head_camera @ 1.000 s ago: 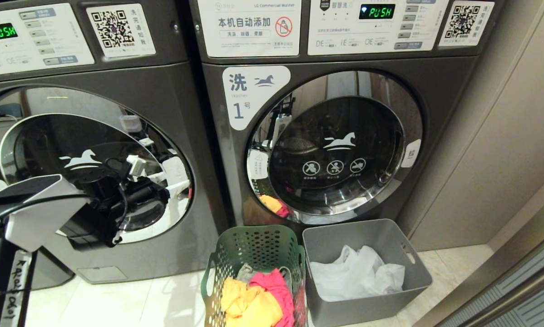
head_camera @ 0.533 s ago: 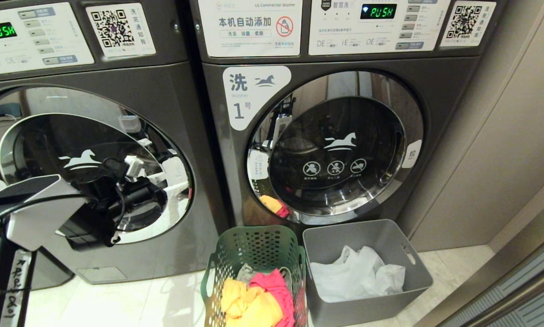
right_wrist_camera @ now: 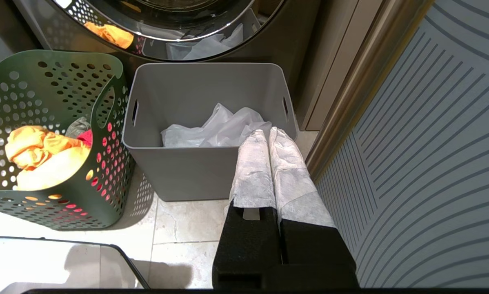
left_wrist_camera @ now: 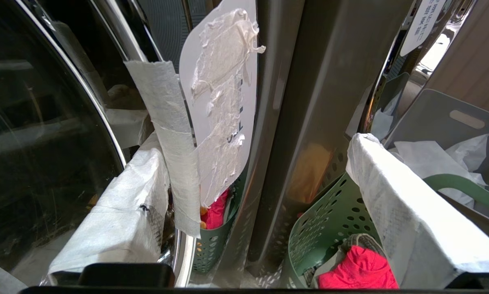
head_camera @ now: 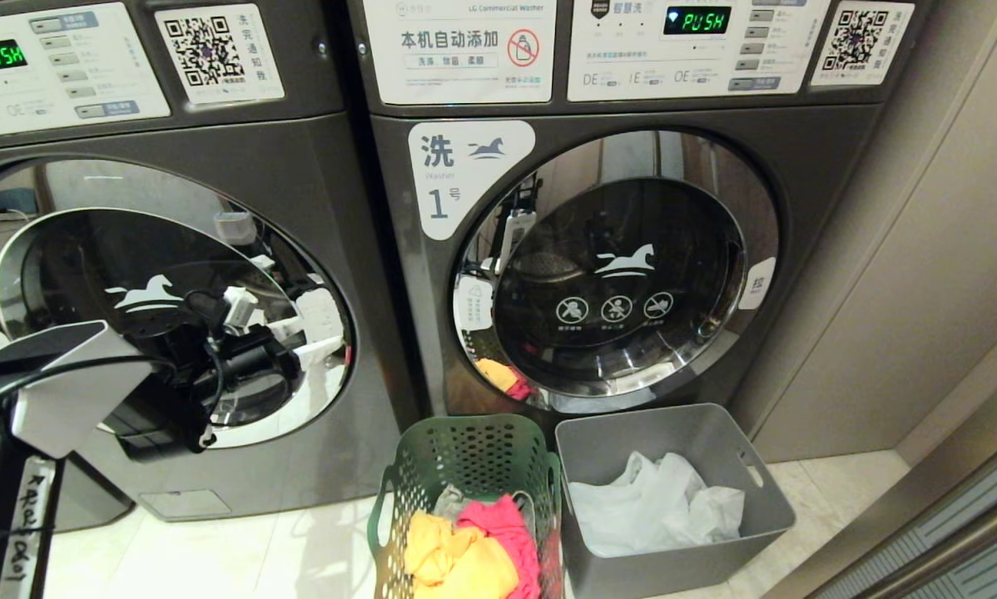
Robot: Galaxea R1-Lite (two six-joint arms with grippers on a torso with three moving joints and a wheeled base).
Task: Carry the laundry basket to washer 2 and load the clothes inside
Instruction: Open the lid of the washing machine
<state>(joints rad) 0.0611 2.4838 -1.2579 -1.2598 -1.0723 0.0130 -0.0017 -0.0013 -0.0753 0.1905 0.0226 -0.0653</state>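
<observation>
The green laundry basket point(head_camera: 465, 453) stands on the floor below the gap between the two washers, holding yellow and pink clothes point(head_camera: 465, 557). The left washer point(head_camera: 215, 158) has its round door point(head_camera: 91, 249) closed, and its number does not show. My left gripper point(head_camera: 274, 349) is open at that door's right edge. In the left wrist view its white-wrapped fingers point(left_wrist_camera: 122, 212) straddle the door rim and a taped white label point(left_wrist_camera: 224, 102), with the basket point(left_wrist_camera: 330, 220) beyond. My right gripper point(right_wrist_camera: 269, 136) hangs shut and empty over the floor beside the grey bin.
A grey bin point(head_camera: 657, 433) with a white plastic bag point(head_camera: 657, 499) sits right of the basket, below the closed washer marked 1 point(head_camera: 615, 283). A beige wall panel point(head_camera: 923, 291) closes the right side. Pale floor tiles point(head_camera: 257, 549) lie before the left washer.
My left wrist has turned a little at the left washer's door edge. The basket, bin and right arm have stayed put.
</observation>
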